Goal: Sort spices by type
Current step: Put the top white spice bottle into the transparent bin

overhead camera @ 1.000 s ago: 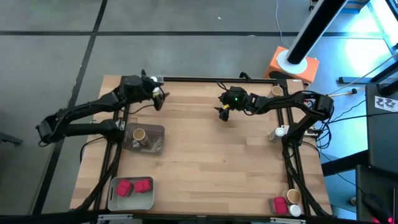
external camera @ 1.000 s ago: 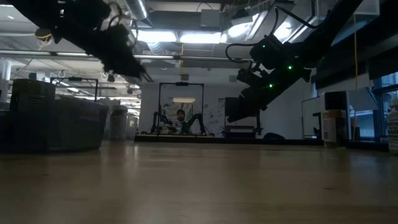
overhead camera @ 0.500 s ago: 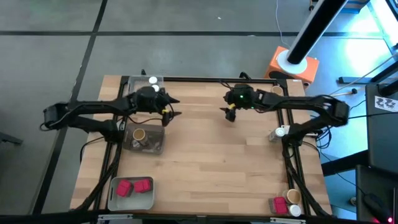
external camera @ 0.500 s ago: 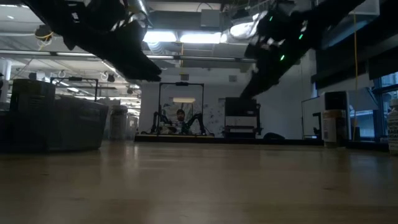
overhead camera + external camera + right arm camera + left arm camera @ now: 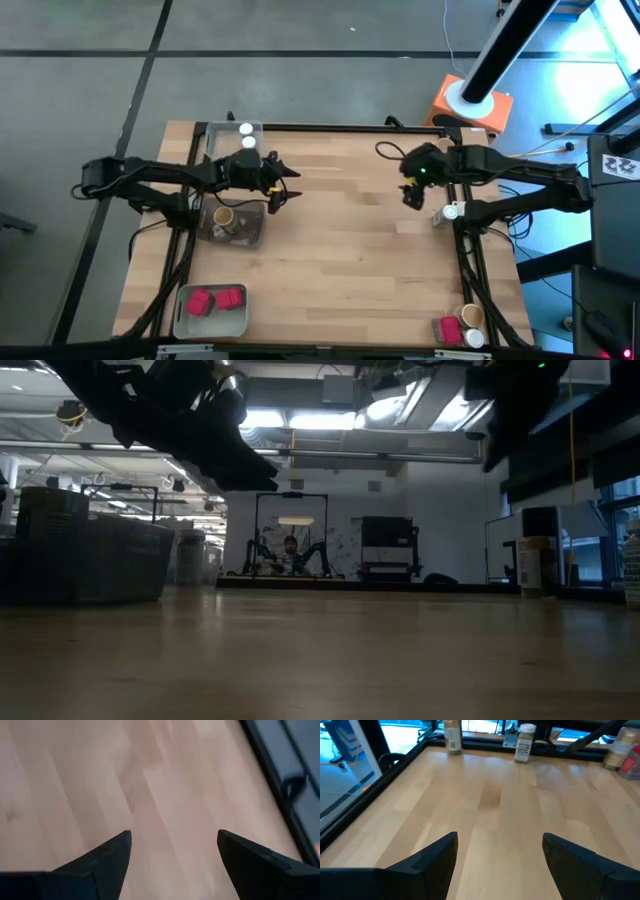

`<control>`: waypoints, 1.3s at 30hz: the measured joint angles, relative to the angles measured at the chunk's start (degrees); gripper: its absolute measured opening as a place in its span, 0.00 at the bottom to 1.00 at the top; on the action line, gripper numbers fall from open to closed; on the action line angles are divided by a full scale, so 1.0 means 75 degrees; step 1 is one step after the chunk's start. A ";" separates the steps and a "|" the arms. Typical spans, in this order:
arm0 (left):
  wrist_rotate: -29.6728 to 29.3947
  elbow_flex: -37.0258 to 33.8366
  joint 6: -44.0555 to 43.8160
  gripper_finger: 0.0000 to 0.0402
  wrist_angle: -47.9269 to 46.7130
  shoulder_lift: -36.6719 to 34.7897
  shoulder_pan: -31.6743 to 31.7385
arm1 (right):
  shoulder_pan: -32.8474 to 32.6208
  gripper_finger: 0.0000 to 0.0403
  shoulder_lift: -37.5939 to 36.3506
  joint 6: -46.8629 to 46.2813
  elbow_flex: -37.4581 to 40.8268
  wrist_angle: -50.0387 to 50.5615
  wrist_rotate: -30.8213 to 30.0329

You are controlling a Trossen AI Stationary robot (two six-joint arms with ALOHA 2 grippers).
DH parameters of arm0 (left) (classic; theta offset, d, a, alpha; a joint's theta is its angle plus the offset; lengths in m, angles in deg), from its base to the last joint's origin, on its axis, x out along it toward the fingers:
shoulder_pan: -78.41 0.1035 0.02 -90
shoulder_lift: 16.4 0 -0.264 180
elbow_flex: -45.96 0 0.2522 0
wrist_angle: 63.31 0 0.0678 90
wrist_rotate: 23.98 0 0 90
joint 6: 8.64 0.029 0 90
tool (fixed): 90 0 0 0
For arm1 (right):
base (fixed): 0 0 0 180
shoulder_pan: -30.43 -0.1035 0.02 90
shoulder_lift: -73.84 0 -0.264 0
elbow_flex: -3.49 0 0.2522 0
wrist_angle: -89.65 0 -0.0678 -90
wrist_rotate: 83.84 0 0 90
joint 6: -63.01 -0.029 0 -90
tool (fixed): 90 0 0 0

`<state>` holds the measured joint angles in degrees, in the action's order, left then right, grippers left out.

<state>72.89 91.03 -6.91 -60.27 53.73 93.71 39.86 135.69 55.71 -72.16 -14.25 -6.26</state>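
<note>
We are reaching our left arm in from the left edge of the high view, its left gripper (image 5: 281,186) hanging wide and empty over the tabletop (image 5: 340,250), just right of the tray (image 5: 256,232) holding a tan-lid jar (image 5: 224,216). Our right arm is stretching in from the right, its right gripper (image 5: 411,197) spread wide, holding nothing, beside a white-lid jar (image 5: 447,212). Two white-lid jars (image 5: 246,135) are sitting upper left, red boxes (image 5: 215,299) lower left, and a mixed cluster (image 5: 462,327) lower right.
</note>
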 joint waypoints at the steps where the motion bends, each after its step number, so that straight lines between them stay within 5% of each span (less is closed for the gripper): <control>1: 0.0000 0.0000 0.0000 0.68 0.0067 -0.0003 -0.0032 | -0.0067 0.73 0.0001 -0.0173 -0.0087 0.0369 -0.0004; 18: -0.0004 0.0003 0.0117 0.68 0.0280 0.0032 -0.0109 | -0.1025 0.73 0.0015 -0.3181 -0.0021 0.3338 0.0404; 39: -0.0010 0.0003 0.0079 0.68 0.0306 0.0035 -0.0261 | -0.1461 0.73 0.0041 -0.3580 0.1569 0.3665 0.0802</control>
<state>72.82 91.06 -6.32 -57.98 53.99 91.75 28.91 135.99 28.86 -60.39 13.23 -0.25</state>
